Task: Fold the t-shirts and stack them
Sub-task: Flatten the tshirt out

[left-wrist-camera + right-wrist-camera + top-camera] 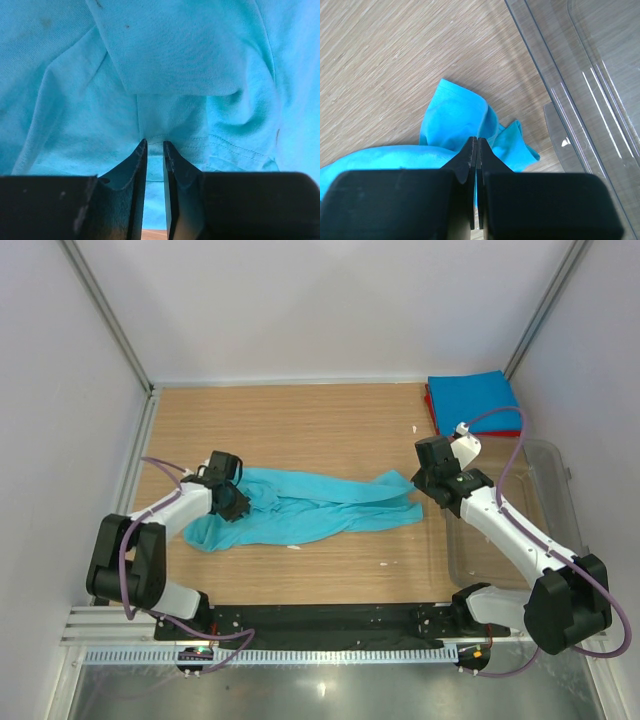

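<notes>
Wood table (300, 425) — carries crumpled teal t-shirt (320, 510), red t-shirt (431, 412), clear tub (550, 485).

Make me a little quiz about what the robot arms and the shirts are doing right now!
1. True or false: the blue folded shirt lies on top of the red folded shirt.
2. What does the right gripper pinch? A) the teal t-shirt B) nothing at all C) the red folded shirt
3. Fill in: the clear tub sits on the ____ side of the table.
Key: 1 true; 2 A; 3 right.
</notes>
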`<state>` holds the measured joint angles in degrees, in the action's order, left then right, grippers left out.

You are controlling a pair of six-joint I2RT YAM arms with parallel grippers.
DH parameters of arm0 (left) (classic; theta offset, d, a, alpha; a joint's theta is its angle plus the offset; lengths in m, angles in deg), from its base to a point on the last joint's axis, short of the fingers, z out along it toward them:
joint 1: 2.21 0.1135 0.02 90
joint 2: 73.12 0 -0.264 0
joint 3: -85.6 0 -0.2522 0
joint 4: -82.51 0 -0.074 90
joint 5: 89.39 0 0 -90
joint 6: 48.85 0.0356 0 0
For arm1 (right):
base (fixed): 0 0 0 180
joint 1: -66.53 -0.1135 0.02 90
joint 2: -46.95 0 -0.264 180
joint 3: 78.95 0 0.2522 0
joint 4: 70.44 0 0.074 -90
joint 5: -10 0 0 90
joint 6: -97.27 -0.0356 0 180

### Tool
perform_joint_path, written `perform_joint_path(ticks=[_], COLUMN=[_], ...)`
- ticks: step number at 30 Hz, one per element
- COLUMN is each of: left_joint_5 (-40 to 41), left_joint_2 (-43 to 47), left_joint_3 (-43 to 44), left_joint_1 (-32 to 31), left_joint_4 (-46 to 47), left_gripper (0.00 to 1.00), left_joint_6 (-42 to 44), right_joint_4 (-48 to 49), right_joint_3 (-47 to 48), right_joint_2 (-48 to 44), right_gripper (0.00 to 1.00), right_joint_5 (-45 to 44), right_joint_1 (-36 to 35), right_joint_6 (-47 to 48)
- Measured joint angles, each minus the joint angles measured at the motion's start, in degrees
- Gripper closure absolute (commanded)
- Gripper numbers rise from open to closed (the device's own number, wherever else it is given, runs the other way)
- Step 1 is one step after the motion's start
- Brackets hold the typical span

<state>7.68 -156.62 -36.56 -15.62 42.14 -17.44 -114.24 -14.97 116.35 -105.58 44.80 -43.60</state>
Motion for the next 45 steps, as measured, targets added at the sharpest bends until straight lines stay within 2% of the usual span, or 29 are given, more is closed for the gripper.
perform_joint_path(ticks=[15, 24, 34, 45], left_joint_5=[1.9, 2.6, 4.2, 6.9], left_joint_2=[-0.6, -0.6, -0.6, 4.0], left_joint_3=[-0.1, -0.4, -0.4, -0.4], left_joint_1=[-0.9, -1.3, -2.4, -3.7], left_joint_4=[0.0, 0.0, -0.2, -3.3], left_gripper=[0.82, 0.76, 0.77, 0.78], left_joint_6=[-1.5, -2.1, -2.5, -2.5], right_joint_4=[0.0, 0.0, 0.0, 0.0], right_joint_3=[0.0, 0.0, -0.2, -0.2], right_joint_2=[0.0, 0.4, 0.9, 1.0], right_gripper=[0.99, 0.99, 0.99, 0.99], right_joint_5=[0.0, 0.0, 0.0, -0.1], right_joint_1=[0.0, 0.0, 0.0, 0.0], right_joint_6=[0.0, 0.0, 0.1, 0.2])
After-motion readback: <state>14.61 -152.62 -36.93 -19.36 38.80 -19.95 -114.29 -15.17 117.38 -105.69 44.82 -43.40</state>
